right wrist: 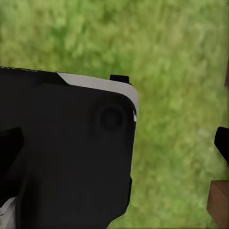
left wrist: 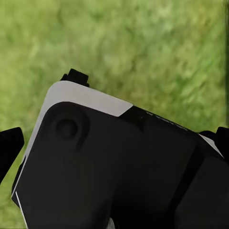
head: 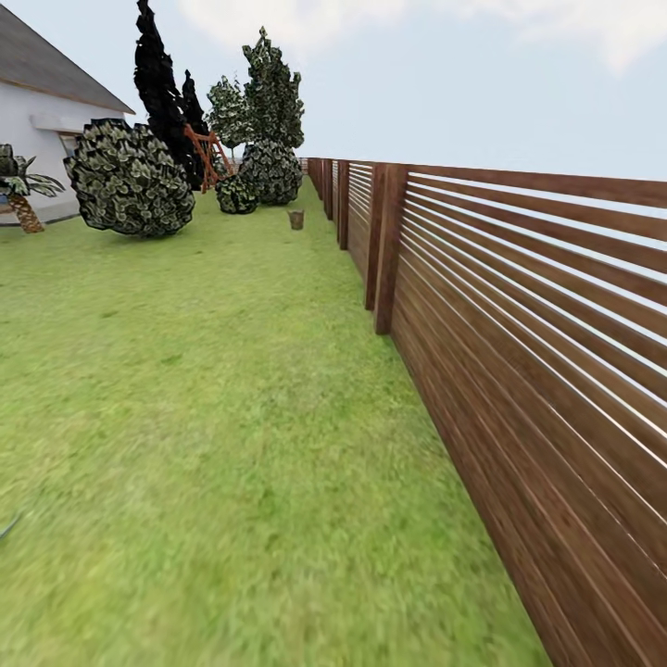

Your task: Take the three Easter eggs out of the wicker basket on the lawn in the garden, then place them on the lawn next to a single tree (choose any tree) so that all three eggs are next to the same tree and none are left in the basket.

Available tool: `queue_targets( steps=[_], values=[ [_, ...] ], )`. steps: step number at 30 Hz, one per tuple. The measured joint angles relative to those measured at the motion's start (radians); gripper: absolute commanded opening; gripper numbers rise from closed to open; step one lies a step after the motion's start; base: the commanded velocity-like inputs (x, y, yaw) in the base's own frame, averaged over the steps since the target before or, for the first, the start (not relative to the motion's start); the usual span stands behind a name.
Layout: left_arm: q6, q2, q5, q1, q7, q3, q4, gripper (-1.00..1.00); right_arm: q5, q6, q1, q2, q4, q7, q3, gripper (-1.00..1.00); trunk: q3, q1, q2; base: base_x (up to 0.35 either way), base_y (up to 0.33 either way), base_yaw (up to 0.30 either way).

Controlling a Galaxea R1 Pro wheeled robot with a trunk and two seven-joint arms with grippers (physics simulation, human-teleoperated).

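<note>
At the upper left of the head view stands a white-walled house with a grey roof [head: 37, 83], and below it a small palm with a scaly brown trunk [head: 22, 196]. Right of that sits a big round bush of mottled dark and pale leaf patches [head: 130, 181], with tall blackish conifer-like trees [head: 159, 83] behind it and two smaller round bushes [head: 264, 176] further back. The short mottled green lawn [head: 213, 389] runs as a long strip from the bottom of the frame up toward them. Far up that strip, near the upper centre, stands a small brown-tan wicker basket [head: 295, 219], upright and narrowing toward its base; its contents are too small to tell. Along the right side, a brown horizontal-slat wooden fence [head: 519, 352] recedes toward the basket.

Both wrist views look down on blurred grass past the robot's black-and-white body panels. Whether either claw is apart or together cannot be told.
</note>
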State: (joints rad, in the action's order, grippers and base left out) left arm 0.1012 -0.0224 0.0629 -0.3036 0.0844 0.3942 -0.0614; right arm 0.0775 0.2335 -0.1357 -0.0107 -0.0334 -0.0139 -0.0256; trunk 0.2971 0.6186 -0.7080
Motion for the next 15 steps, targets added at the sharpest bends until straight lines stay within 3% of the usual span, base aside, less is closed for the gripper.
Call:
queue_targets(
  steps=[15],
  values=[
    [0.000, 0.000, 0.000, 0.000, 0.000, 0.000, 0.000, 1.00, 0.005, 0.003, -0.001, 0.001, 0.000, 0.001, -0.001, 1.00, 0.000, 0.000, 0.000, 0.332, 0.000, 0.000]
  ],
)
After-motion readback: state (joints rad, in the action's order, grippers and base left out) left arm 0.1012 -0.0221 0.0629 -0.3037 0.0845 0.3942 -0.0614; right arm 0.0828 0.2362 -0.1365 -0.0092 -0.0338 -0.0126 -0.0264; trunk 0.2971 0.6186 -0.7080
